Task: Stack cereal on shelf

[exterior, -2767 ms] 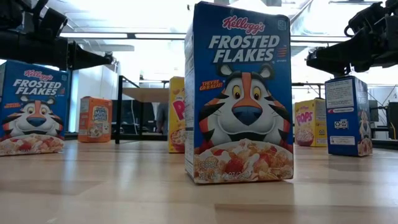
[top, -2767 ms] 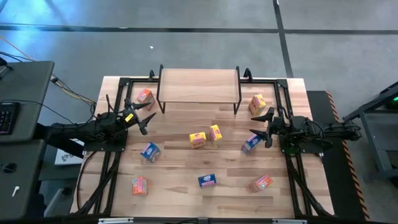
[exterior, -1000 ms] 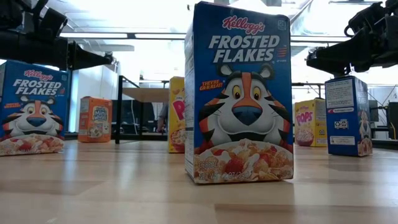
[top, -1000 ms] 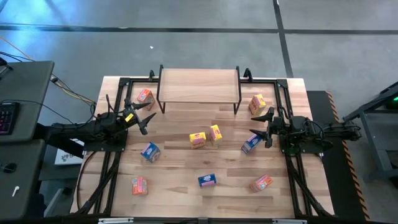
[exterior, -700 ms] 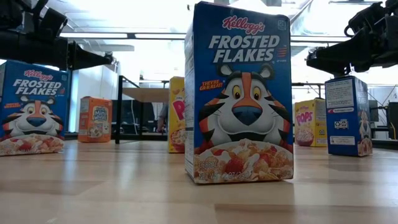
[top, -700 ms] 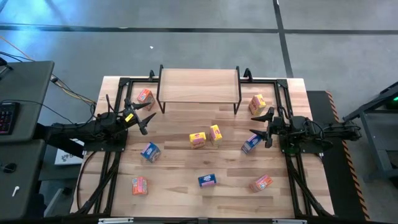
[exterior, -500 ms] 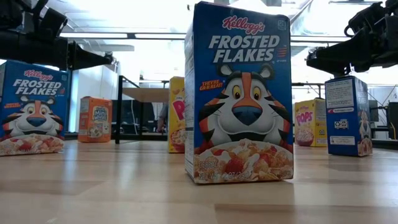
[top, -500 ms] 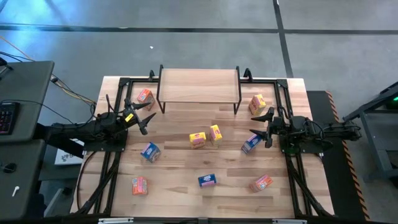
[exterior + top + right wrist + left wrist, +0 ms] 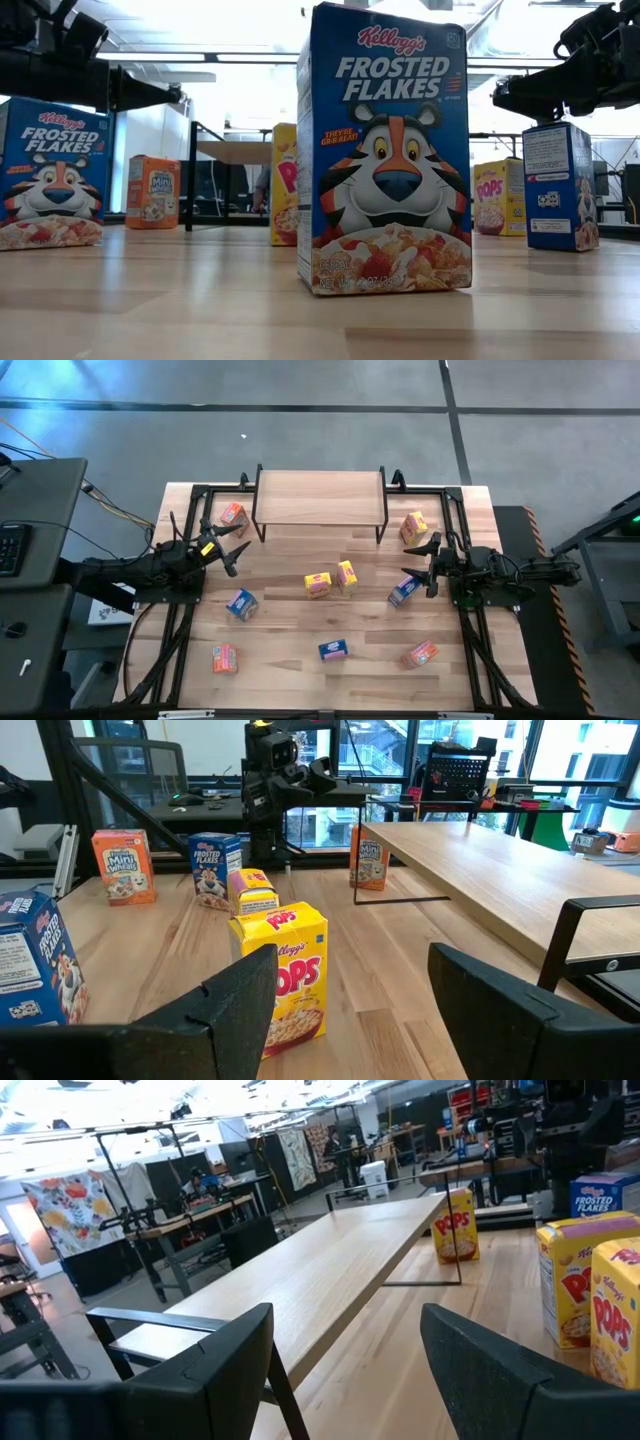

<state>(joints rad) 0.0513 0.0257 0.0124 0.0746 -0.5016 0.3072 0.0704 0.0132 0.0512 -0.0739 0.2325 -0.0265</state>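
Observation:
Several small cereal boxes stand scattered on the slatted table: three blue, e.g. (image 9: 241, 603), three yellow, e.g. (image 9: 318, 584), and three orange-red, e.g. (image 9: 224, 658). The shelf (image 9: 320, 497), a light wood top on thin black legs, stands at the far edge with nothing on it. My left gripper (image 9: 235, 550) hovers open at the table's left side, near the orange box (image 9: 233, 515). My right gripper (image 9: 420, 563) hovers open at the right side, just beside a blue box (image 9: 405, 591) and near a yellow one (image 9: 414, 525). Neither gripper touches a box.
Black frame rails (image 9: 178, 622) run along the left and right table edges under the arms. In the low view a blue box (image 9: 385, 150) stands close to the camera. Bare wood lies between the boxes and in front of the shelf (image 9: 330, 1270).

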